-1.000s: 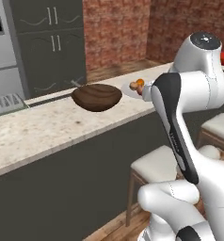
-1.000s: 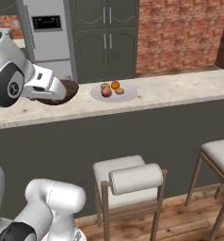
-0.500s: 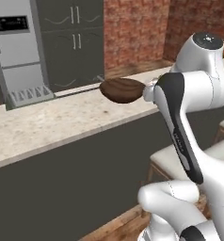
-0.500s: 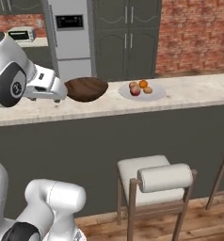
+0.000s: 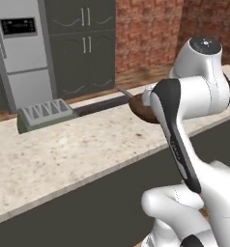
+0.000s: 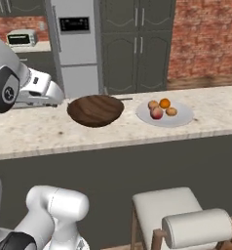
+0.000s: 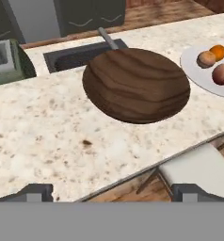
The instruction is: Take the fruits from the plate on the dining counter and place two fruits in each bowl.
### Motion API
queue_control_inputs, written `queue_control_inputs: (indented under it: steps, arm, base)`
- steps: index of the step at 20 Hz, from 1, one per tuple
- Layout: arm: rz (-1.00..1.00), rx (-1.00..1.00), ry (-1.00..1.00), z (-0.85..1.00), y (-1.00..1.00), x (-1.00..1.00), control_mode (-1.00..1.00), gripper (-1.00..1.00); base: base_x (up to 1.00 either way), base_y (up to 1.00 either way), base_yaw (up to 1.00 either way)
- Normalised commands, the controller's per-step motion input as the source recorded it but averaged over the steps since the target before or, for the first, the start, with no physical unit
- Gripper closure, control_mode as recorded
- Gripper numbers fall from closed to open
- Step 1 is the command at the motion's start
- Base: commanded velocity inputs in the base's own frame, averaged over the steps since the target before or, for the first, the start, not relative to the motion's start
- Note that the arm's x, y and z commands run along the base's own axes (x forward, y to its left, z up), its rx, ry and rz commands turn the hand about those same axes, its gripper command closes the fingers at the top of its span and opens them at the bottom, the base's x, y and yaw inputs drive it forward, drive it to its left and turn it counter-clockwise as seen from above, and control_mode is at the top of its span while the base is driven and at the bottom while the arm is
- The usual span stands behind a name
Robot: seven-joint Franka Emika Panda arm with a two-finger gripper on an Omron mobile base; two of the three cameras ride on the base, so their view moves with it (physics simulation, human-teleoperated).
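Base has driven sideways along the table [image 6: 113,136]; plate [image 6: 179,118] of fruits [image 6: 160,108] now nearer; jaws wide open, empty.

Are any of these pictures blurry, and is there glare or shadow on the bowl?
Left base view: soft, arm hides most of the bowl. Right base view: sharper, bowl interior evenly shaded, fruits distinct. Hand view: wood grain crisp, no glare, no visible shadow beneath the bowl on the counter.
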Motion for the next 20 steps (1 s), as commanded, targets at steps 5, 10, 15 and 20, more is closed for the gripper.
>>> queue_control_inputs:
  steps: [5,10,15,20]
  arm:
    - [0.0,0.0,0.0,0.0,0.0,0.0,1.0,-1.0]
    - [0.0,0.0,0.0,0.0,0.0,0.0,1.0,-1.0]
    - [0.0,0.0,0.0,0.0,0.0,0.0,1.0,-1.0]
    - [-0.02,0.02,-0.01,0.0,-0.1,0.0,-1.0,-1.0]
  base:
    - [0.71,-1.0,-0.04]
    - [0.07,-0.84,-0.14]
    - [0.14,-0.03,-0.04]
    - [0.0,0.0,0.0]
